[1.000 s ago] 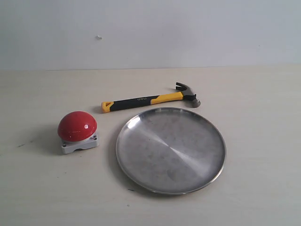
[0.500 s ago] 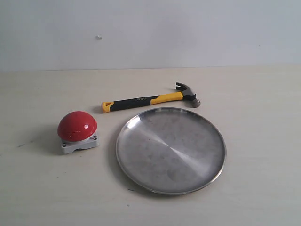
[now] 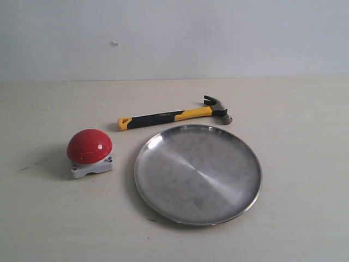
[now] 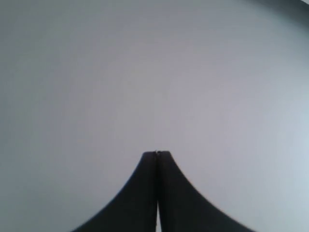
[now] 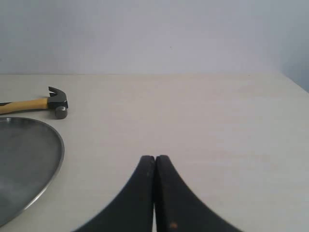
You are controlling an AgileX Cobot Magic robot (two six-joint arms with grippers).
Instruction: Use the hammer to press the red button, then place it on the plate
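Observation:
The hammer (image 3: 174, 115) lies flat on the table just behind the plate (image 3: 198, 173), dark head to the right, yellow looped end to the left. The red button (image 3: 89, 146) sits on its grey base left of the plate. Neither arm shows in the exterior view. My right gripper (image 5: 155, 157) is shut and empty over bare table, with the hammer's head (image 5: 57, 100) and the plate's rim (image 5: 57, 159) off to one side. My left gripper (image 4: 157, 153) is shut, facing only a blank grey surface.
A pale wall runs behind the light wooden table (image 3: 305, 120). Bare tabletop surrounds the three objects on all sides.

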